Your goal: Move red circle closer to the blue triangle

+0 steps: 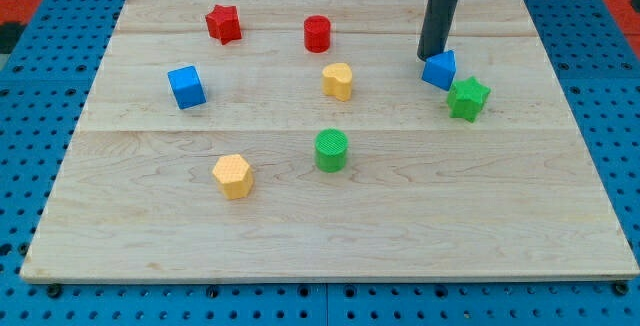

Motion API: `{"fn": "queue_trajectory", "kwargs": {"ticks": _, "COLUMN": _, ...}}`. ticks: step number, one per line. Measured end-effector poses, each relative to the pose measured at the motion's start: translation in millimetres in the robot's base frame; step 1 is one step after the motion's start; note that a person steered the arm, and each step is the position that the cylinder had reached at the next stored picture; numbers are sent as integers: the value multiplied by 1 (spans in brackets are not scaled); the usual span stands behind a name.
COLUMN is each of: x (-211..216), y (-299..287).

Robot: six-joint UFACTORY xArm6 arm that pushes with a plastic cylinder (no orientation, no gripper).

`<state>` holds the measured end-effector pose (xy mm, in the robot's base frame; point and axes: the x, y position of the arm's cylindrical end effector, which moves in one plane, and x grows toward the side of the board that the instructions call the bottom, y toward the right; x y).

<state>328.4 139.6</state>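
Jaws are lacking on this arm, so none stand apart or together; it ends in a straight dark rod, and my tip [431, 59] rests on the worktop [330, 231] near the view's top right. My tip sits just above and slightly left of the blue triangle [440, 70], so close that the two appear to touch, though real contact cannot be told for sure. Just to the lower right of that block, almost against it, lies the green star [468, 98].

Over toward the middle of the view's top stands the red circle [317, 33], an upright cylinder, well apart from the blue triangle and to its left. Below it and a little to the right lies a yellow block [338, 81], rounded, its exact shape hard to make out. Farther left along the top sits the red star [224, 23]. A blue cube [186, 87] lies at the view's left, lower than the red star. Near the centre stands the green circle [331, 151], and to its lower left a yellow hexagon [233, 176]. A blue pegboard [40, 86] surrounds the wooden worktop on all sides.
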Motion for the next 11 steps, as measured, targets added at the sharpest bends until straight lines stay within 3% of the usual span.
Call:
{"fn": "queue_trajectory", "kwargs": {"ticks": 1, "x": 2, "y": 6}}
{"fn": "queue_trajectory", "kwargs": {"ticks": 2, "x": -50, "y": -2}}
{"fn": "queue_trajectory", "kwargs": {"ticks": 3, "x": -117, "y": -82}}
{"fn": "queue_trajectory", "kwargs": {"ticks": 4, "x": -110, "y": -183}}
{"fn": "queue_trajectory", "kwargs": {"ticks": 5, "x": -49, "y": -188}}
{"fn": "queue_trajectory", "kwargs": {"ticks": 6, "x": -14, "y": -139}}
{"fn": "queue_trajectory", "kwargs": {"ticks": 8, "x": -75, "y": -198}}
{"fn": "queue_trajectory", "kwargs": {"ticks": 9, "x": -83, "y": -158}}
{"fn": "queue_trajectory", "kwargs": {"ticks": 11, "x": -10, "y": -80}}
